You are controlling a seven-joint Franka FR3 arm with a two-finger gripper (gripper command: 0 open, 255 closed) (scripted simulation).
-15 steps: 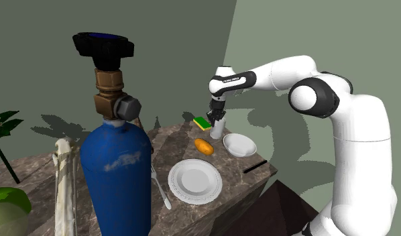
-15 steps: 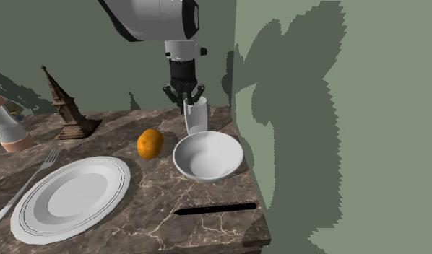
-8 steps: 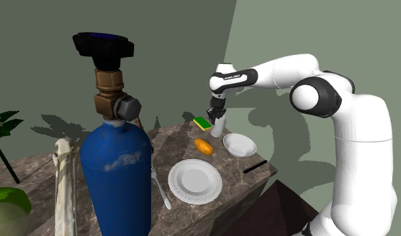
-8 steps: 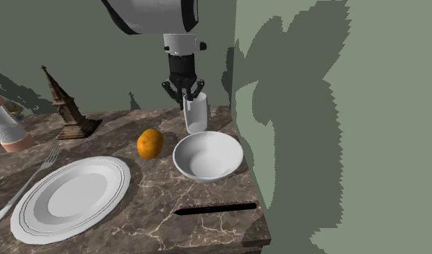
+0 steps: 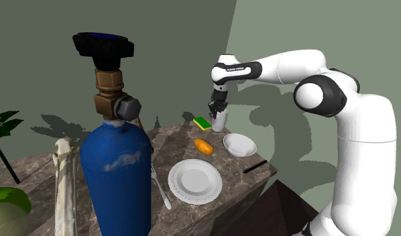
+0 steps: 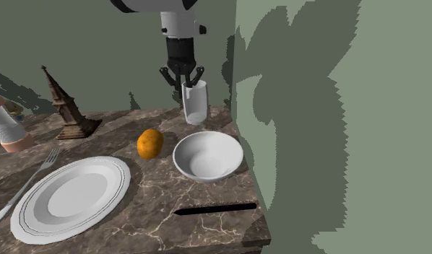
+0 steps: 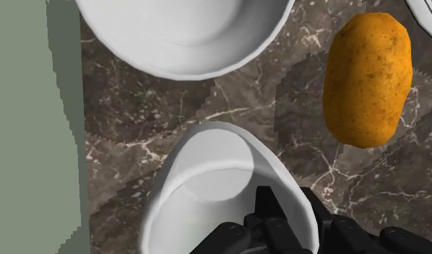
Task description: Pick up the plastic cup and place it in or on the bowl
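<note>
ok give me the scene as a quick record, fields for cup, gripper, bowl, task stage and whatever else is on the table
cup: white cup, upright, looks raised off the table, behind the white bowl in the second exterior view
gripper: gripper shut on the white cup at its rim
bowl: empty, resting on the table
task stage: cup grasped, not yet in or on the bowl
other items: orange lump beside the bowl, white plate, fork, black stick, green and yellow sponge
</note>
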